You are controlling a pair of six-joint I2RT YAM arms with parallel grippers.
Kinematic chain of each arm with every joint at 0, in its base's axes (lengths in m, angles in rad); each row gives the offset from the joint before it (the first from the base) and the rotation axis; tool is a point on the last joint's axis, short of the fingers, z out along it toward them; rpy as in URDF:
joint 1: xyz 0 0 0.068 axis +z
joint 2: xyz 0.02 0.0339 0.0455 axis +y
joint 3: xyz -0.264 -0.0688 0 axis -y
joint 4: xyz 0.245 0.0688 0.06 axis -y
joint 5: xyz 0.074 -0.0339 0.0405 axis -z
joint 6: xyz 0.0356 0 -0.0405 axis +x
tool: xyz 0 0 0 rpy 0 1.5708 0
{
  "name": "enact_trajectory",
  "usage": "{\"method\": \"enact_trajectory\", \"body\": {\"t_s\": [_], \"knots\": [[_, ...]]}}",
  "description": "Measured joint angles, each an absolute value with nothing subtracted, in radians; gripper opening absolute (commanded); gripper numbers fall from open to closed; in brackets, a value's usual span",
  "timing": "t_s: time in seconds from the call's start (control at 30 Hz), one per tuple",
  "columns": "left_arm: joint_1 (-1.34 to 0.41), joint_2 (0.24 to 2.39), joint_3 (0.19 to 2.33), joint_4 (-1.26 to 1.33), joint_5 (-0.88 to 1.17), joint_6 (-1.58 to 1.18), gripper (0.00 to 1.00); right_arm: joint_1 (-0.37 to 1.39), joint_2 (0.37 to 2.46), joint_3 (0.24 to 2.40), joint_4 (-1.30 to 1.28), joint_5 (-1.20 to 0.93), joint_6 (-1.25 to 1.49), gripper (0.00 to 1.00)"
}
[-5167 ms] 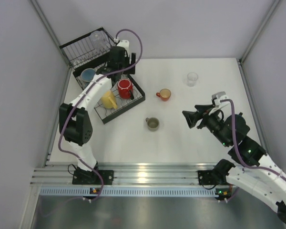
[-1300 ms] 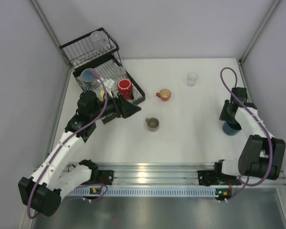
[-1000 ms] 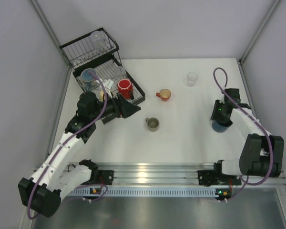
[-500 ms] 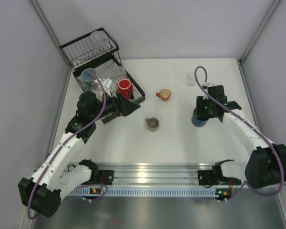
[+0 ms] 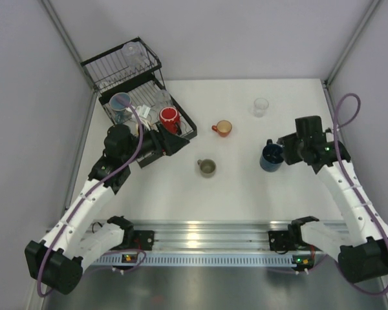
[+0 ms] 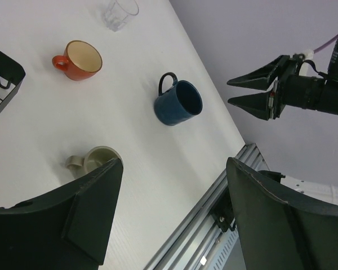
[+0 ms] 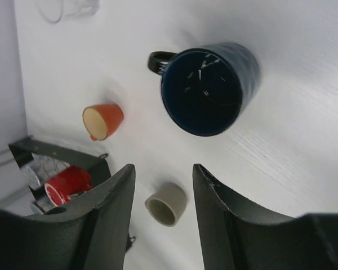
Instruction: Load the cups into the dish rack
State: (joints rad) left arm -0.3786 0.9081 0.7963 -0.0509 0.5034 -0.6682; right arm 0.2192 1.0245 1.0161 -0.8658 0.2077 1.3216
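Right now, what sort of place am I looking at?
Probably a robot test booth: left arm and right arm bolted to a rail, grey walls, dish rack and blue mug on a white table.

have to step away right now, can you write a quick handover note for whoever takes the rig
Left tool: open, empty, at the near edge of the dish rack.
Right tool: open, empty, beside the blue mug, not touching it.
Done: red cup, light blue cup and two clear tumblers are in the rack; anything else there is hard to make out.
Left: blue mug, orange-red cup, olive cup and third clear tumbler, all on the table.
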Motion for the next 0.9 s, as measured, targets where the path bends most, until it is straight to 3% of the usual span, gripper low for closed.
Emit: {"method": "enact_trajectory", "body": {"t_s": [0.17,0.37,0.9], "knots": [[-0.379,0.907,0.796,-0.051,0.503,-0.675,0.80,0.201,1.087,1.028,-1.018,0.219,1.649,0.48],[-0.379,0.869,0.782,-0.048,0.503,-0.678,0.79,0.127,1.191,1.021,-1.013,0.138,1.875,0.48],[-0.379,0.827,0.774,-0.062,0.496,-0.658,0.79,0.083,1.322,1.059,-0.993,0.067,1.976,0.45]]}}
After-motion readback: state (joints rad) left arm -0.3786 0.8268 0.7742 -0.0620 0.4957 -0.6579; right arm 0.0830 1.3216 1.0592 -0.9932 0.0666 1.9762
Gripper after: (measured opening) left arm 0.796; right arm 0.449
